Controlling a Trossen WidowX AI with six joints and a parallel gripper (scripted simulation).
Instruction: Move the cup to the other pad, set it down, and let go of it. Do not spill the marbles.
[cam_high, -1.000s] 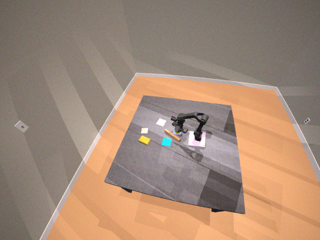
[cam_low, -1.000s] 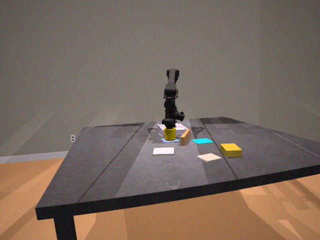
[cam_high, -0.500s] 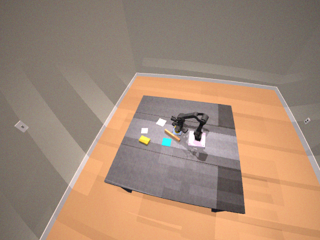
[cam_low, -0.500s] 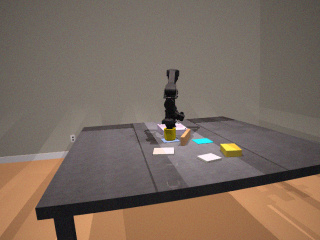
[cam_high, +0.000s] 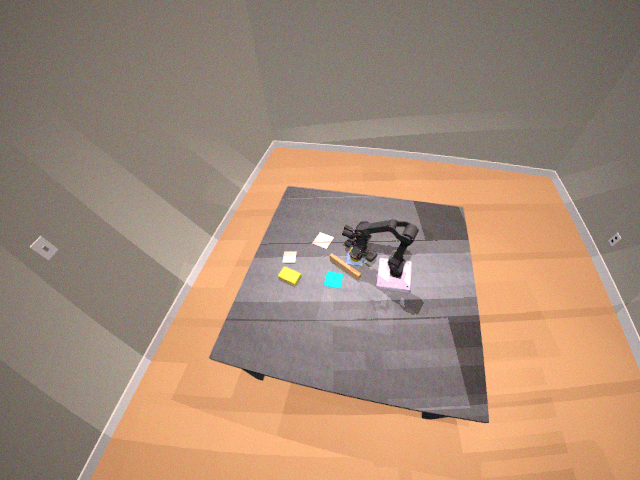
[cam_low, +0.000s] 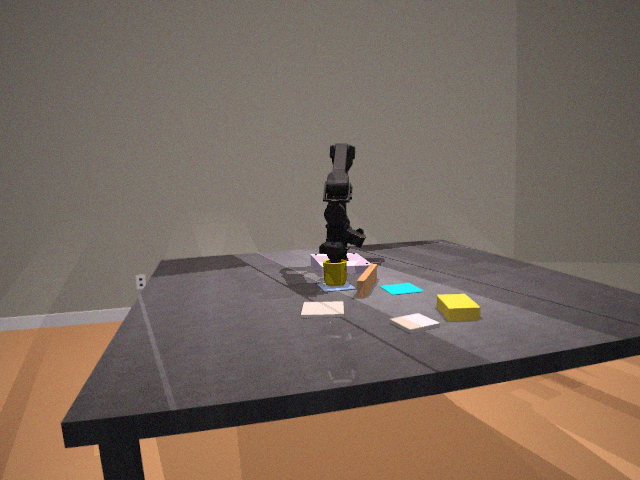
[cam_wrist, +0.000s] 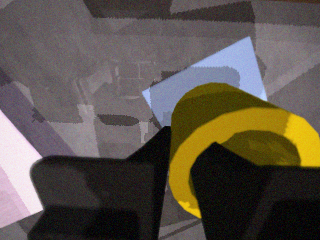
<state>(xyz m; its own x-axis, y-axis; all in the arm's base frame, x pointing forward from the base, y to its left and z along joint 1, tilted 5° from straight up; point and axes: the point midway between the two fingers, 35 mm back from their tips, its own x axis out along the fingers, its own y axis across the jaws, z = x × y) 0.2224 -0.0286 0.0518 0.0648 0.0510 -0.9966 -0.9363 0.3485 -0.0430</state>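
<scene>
The yellow cup (cam_high: 355, 259) (cam_low: 334, 273) (cam_wrist: 215, 102) stands upright on the blue pad (cam_high: 349, 261) (cam_low: 343, 287) (cam_wrist: 240, 55). My gripper (cam_low: 335, 259) (cam_wrist: 177, 132) is shut on the cup's wall, with one finger inside the cup and the other outside. The marbles are not visible; the finger and the shade inside the cup hide its bottom. The cyan pad (cam_high: 333, 279) (cam_low: 401, 288) lies flat on the far side of the wooden bar from the cup, with nothing on it.
The wooden bar (cam_high: 345, 267) (cam_low: 367, 281) stands between the two pads. The pink tray (cam_high: 383, 281) (cam_low: 316, 262) (cam_wrist: 15, 165) is by the arm's base. A yellow block (cam_high: 289, 275) (cam_low: 458, 307) and two pale tiles (cam_high: 323, 240) (cam_high: 289, 257) (cam_low: 323, 308) (cam_low: 414, 322) lie farther out.
</scene>
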